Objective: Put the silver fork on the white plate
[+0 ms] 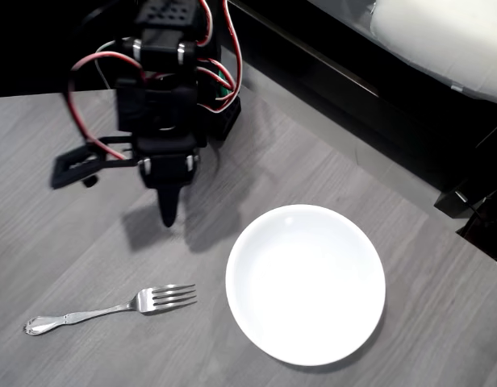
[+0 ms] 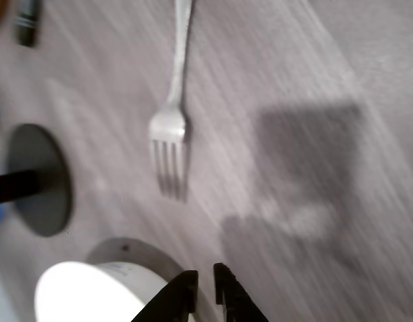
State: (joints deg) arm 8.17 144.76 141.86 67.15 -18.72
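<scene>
The silver fork [image 1: 111, 309] lies flat on the grey wood table near the front left, tines pointing right toward the white plate [image 1: 305, 284]. The plate sits bare to the fork's right. My black gripper [image 1: 168, 216] points down over the table behind the fork and left of the plate, its fingers together with nothing held. The blurred wrist view looks past the nearly touching fingertips [image 2: 205, 285] at the fork [image 2: 171, 131] ahead, tines toward me, with the plate [image 2: 92, 292] at the lower left.
The table's far edge [image 1: 353, 153] runs diagonally from top centre to the right, with dark ground beyond. A black bracket [image 1: 75, 168] juts left from the arm. In the wrist view a dark round disc [image 2: 39, 180] sits at the left.
</scene>
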